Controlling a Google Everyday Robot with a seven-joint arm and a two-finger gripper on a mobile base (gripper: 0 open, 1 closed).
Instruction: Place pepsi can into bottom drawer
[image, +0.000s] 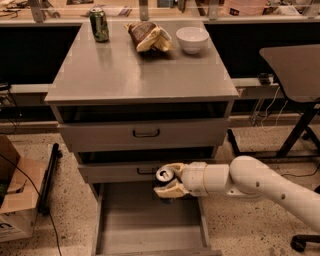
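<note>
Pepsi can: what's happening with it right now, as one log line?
gripper: shut on pepsi can | position: over open bottom drawer, near its back | can: not yet released
</note>
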